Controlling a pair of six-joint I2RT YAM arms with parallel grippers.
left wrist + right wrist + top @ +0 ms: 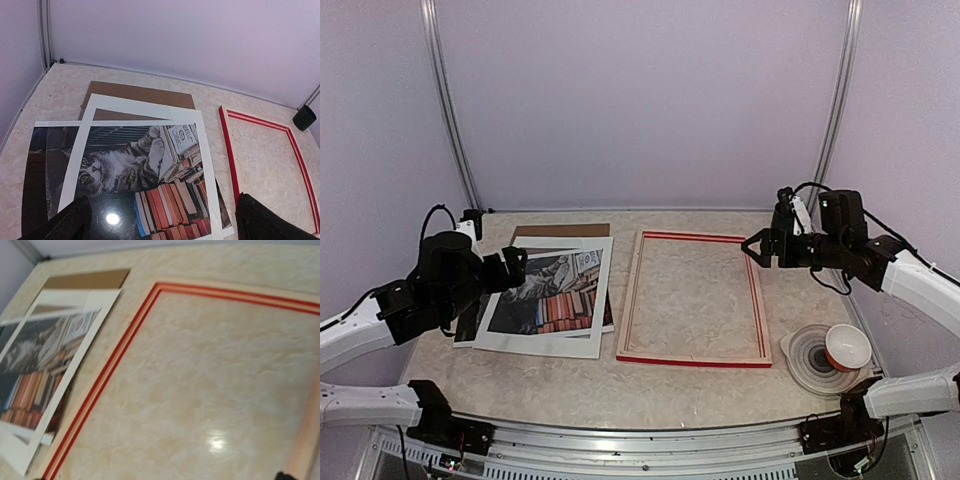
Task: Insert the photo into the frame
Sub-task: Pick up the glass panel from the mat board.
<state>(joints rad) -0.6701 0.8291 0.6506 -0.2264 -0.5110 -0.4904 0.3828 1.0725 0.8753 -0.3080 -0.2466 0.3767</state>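
- The photo [552, 292] is a large print of a tabby cat lying on stacks of colourful books, with a dark background and a thin white edge. It lies flat and face up on the left half of the table [620, 395], turned slightly against the table's edges. A white mat [545, 343] rests askew on top (a dark strip of the print sticks out past it on the left).
- The frame [628, 290] is large and rectangular, red along its outer edges, with pale wood uppermost. It lies flat at the table's middle, just right of the photo with a narrow gap between. Bare table shows through its opening.
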